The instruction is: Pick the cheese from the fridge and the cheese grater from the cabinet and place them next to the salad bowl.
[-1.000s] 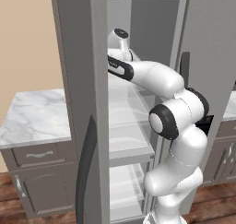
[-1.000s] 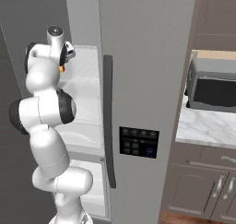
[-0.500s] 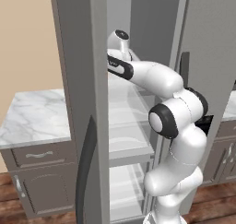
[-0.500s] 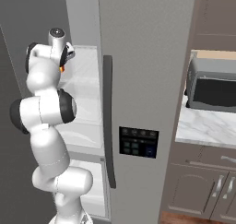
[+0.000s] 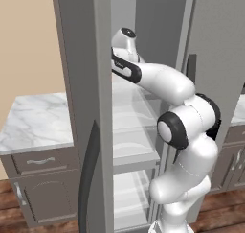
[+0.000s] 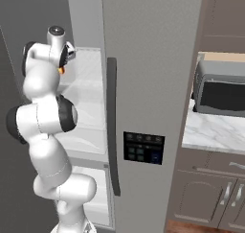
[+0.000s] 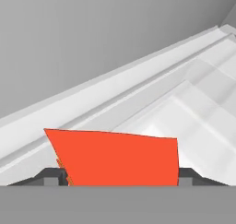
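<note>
The fridge [image 5: 81, 107] stands tall and grey with its left door swung open, and the white arm reaches up into it. In the left base view the arm bends over the clear glass shelves [image 5: 131, 117] and its far end is up near the top of the fridge, above those shelves.

In the hand view the cheese [image 7: 117, 158] shows as a big red-orange slab right in front of the camera. It sits between the two dark tips of the pincer [image 7: 120, 178], one tip at each side of it and touching it. So the pincer is clenched on the cheese. Behind the cheese there is a white fridge shelf and the grey back wall of the fridge.

In the right base view a tiny bit of orange [image 6: 61, 70] peeks out under the hand, inside the fridge, just above a white shelf.

Left of the fridge there is a marble counter [image 5: 33, 124] with a grey drawer [image 5: 40, 161] under it. Right of the fridge, in the right base view, a dark microwave [image 6: 221, 90] sits on another marble counter. The closed right fridge door has a long black handle [image 6: 113, 126] and a small dark panel [image 6: 143, 148] with buttons.
</note>
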